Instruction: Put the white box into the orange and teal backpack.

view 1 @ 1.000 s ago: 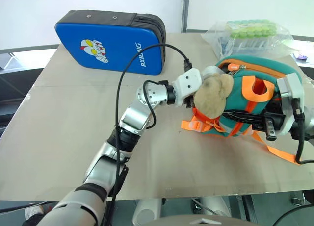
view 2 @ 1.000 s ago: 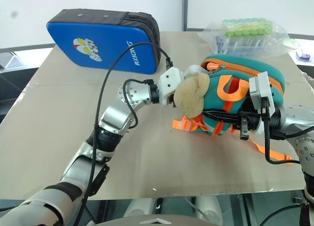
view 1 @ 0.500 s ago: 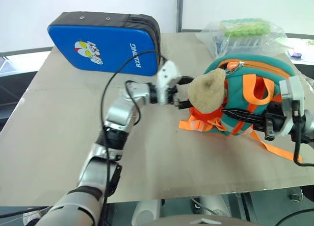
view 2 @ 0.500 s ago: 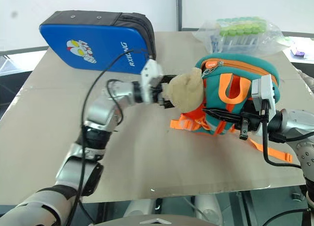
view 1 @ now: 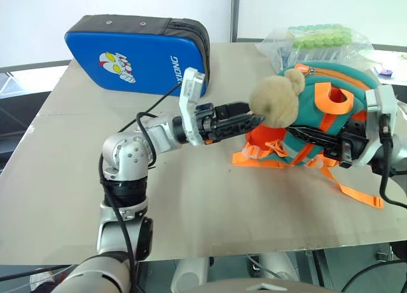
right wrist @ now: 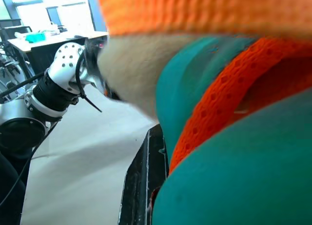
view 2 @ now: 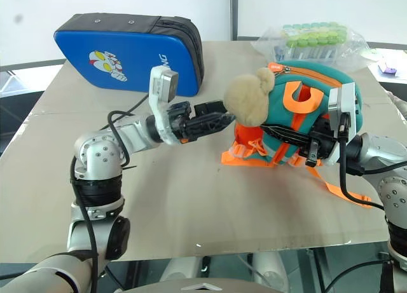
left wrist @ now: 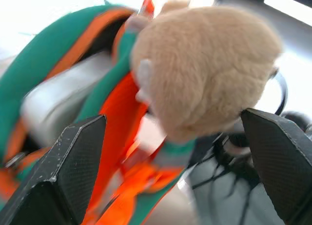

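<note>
The left gripper (view 1: pixel 251 121) hung above the table (view 1: pixel 76 178) with its two black fingers (left wrist: pixel 73 171) spread wide and nothing between them, their tips just short of the tan bear charm (view 1: pixel 275 101). Beside it, the orange and teal backpack (view 2: pixel 318 102) stood tilted on the table's right side, orange straps (view 1: pixel 356 194) trailing toward the near right edge. The right gripper (view 1: pixel 318 140) was clenched against the backpack's strap side (which strap or fold it pinched could not be made out, the fingers lying dark against the fabric). In the left wrist view a pale, blurred shape (left wrist: pixel 58 103) showed inside the backpack's opening; whether this was the white box could not be told. The near and left parts of the table lay bare. Farther back stood a blue padded case (view 1: pixel 137 54) near the rear edge, and a clear bag of tubes (view 1: pixel 318 42) at the rear right corner.
</note>
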You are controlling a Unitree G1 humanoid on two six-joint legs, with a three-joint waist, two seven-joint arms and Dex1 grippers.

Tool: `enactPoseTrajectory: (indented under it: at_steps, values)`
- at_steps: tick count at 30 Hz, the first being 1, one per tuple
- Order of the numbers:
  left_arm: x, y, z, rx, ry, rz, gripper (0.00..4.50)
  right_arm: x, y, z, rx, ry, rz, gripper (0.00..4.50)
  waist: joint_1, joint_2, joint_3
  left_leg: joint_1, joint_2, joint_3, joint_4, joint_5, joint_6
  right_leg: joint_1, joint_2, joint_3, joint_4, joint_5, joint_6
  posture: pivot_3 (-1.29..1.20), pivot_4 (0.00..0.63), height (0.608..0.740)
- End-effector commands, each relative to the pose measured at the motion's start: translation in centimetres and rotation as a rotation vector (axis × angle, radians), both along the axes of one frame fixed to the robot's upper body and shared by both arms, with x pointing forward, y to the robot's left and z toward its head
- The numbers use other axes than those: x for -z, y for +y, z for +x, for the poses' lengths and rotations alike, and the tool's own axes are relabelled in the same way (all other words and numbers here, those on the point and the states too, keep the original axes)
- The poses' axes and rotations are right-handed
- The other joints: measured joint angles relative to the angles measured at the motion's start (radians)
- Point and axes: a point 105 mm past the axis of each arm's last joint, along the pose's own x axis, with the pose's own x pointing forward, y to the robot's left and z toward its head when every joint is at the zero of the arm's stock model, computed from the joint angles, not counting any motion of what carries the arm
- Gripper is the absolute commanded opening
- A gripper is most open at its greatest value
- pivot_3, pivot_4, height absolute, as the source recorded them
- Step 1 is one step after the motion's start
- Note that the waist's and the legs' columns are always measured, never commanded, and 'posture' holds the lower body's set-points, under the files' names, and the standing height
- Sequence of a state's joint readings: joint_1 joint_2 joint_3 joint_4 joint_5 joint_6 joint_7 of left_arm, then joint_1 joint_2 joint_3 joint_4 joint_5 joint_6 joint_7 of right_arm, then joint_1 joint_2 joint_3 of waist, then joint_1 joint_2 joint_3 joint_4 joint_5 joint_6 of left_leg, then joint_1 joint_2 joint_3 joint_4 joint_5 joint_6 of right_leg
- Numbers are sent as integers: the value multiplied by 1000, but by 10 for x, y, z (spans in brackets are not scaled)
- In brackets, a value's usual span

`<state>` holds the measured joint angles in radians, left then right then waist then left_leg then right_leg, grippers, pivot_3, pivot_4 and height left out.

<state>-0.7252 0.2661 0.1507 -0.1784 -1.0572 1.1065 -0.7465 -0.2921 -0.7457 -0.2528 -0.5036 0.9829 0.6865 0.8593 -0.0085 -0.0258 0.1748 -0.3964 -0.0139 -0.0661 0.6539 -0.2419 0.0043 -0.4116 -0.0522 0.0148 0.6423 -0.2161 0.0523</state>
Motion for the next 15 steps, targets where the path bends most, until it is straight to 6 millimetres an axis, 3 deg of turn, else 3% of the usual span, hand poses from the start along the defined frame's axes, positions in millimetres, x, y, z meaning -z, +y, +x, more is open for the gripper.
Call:
enactPoseTrajectory:
  at_steps: [1, 6, 7, 9, 11, 15]
  values:
    - [-16, -2, 2, -4, 45, -70, 4474, -13, 4, -10, -25, -62, -5, 0, -1, 0, 0, 0, 0, 0, 0, 0, 0, 0, 0, 0, 0, 0, 0, 0, 150, 740]
    - [-19, -4, 3, 19, 112, -100, 4474, -6, 3, -12, -14, -54, -18, 0, -3, 0, 0, 0, 0, 0, 0, 0, 0, 0, 0, 0, 0, 0, 0, 0, 150, 740]
    - [-18, -6, 3, 14, 116, -95, 4245, -5, 2, -12, -8, -54, -14, 0, -2, 0, 0, 0, 0, 0, 0, 0, 0, 0, 0, 0, 0, 0, 0, 0, 150, 740]
    - [-17, -6, 2, 25, 116, -92, 3687, -6, 1, -10, 13, -57, 0, 0, -2, 0, 0, 0, 0, 1, 0, 0, 0, 0, 0, 1, 0, 0, 0, 0, 150, 740]
    - [-21, -3, 6, -2, 100, -114, 2809, -12, -1, -4, 53, -56, 59, 0, -2, 0, 0, 0, -1, 1, 0, 0, 0, 0, 0, 1, 0, 0, 0, 0, 150, 740]
    - [-53, 19, 33, -122, 54, -247, 1075, -45, -20, 12, 146, -47, 327, 0, -2, 0, 0, 1, 0, 1, 0, 0, 0, 0, 1, 1, 1, 0, -1, 0, 150, 740]
